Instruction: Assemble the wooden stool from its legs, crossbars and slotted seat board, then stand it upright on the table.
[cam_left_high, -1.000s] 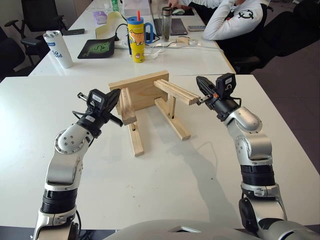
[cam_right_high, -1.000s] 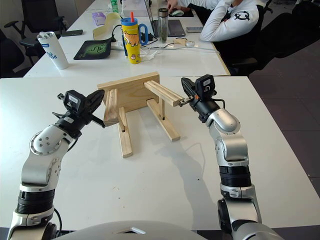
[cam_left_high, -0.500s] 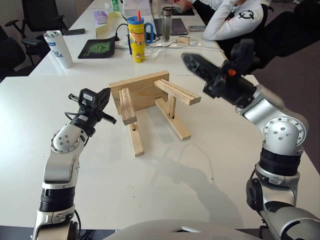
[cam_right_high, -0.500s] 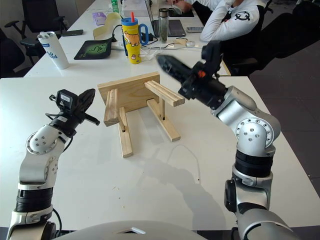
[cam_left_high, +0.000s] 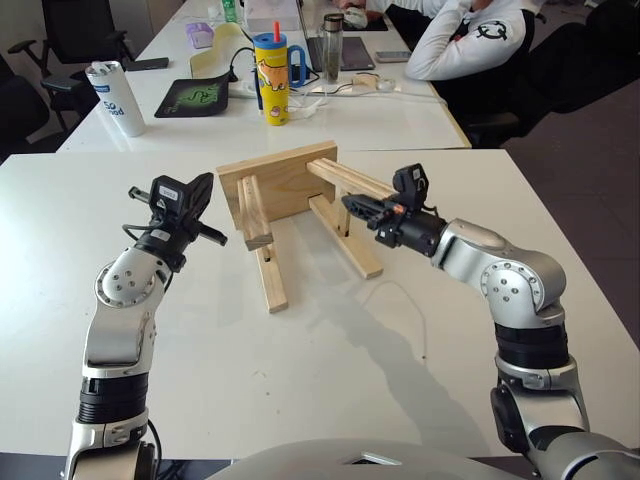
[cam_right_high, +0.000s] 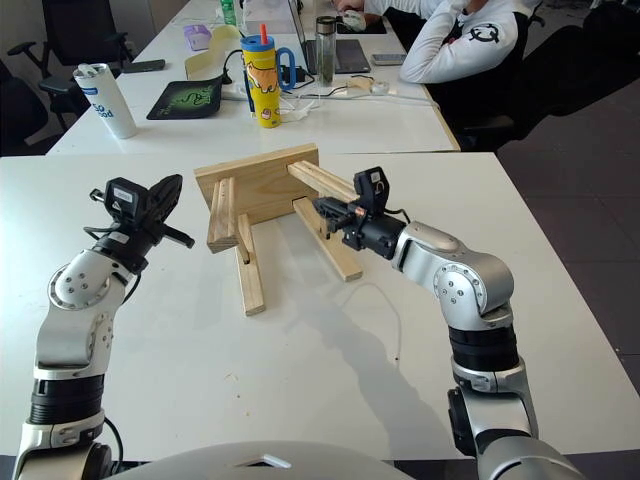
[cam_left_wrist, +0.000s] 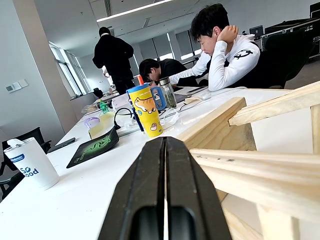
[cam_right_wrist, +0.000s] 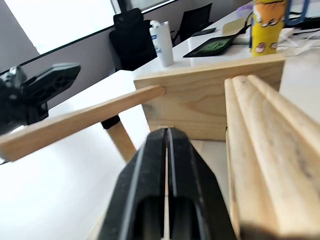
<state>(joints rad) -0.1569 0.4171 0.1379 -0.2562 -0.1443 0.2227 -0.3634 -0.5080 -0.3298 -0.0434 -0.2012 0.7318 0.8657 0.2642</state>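
White table (cam_left_high: 300, 380) carries the scene: left gripper (cam_left_high: 203, 188) hangs with fingers pressed together, apart from the wooden stool (cam_left_high: 285, 185) lying on its side mid-table; right gripper (cam_left_high: 352, 204), fingers likewise closed, sits just beside its right-hand legs, possibly touching

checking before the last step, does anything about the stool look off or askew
Yes. The stool lies tipped on its side on the table: the seat board stands on edge, and the legs point sideways toward the robot rather than down.

blue lettering stands on the white cup (cam_left_high: 113, 97).
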